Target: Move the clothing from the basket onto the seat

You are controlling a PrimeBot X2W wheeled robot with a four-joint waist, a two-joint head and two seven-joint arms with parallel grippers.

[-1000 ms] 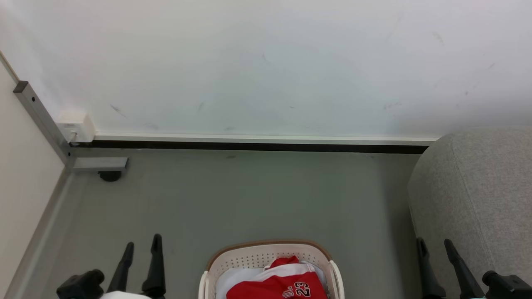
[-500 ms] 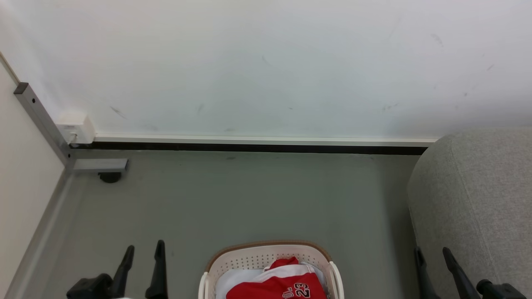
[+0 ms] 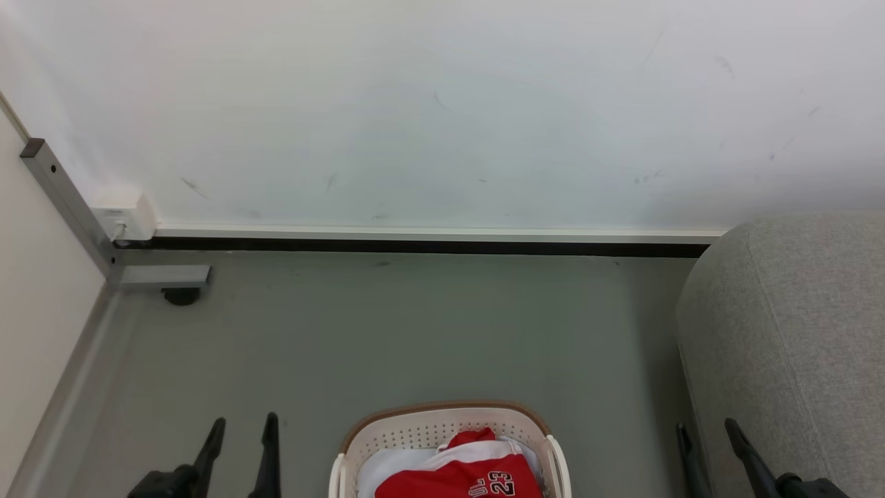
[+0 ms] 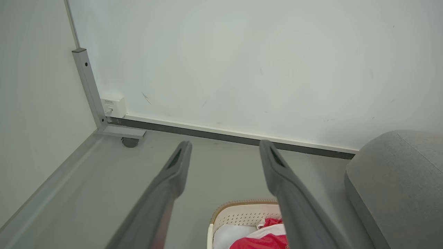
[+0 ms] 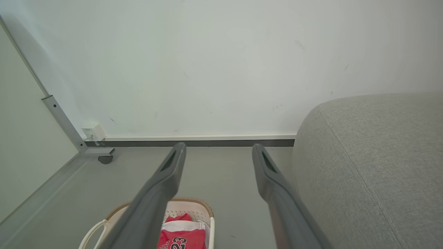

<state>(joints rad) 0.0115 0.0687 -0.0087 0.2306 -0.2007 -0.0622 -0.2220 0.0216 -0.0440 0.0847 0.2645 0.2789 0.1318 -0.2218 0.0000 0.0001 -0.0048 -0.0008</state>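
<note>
Both grippers have sunk toward the bottom edge of the head view since a second ago; basket, seat and wall hold their places.

Left gripper [image 3: 245,419]: over bare floor [image 3: 415,332] left of the basket [image 3: 448,404], jaws spread wide, nothing between them.

Right gripper [image 3: 706,423]: between basket and seat [image 3: 795,332], close beside the seat's rounded front edge, jaws likewise spread and empty. Contact with the seat cannot be judged.

Clothing [image 3: 460,477]: lying in the basket, red with a white band, on top of a white fabric pad [image 3: 387,467].

Writing: "23" in white with dark outline, set at a slant; the letters beside it are cut off by the frame edge. The label on the wall socket box [image 3: 123,216] is too small to read.

Clearances: open floor runs from the basket's brown rim to the dark skirting [image 3: 415,243]. A grey metal post [image 3: 66,200] and a caster [image 3: 181,296] bound the left corner, well apart from the basket. A strip of floor separates basket and seat.
</note>
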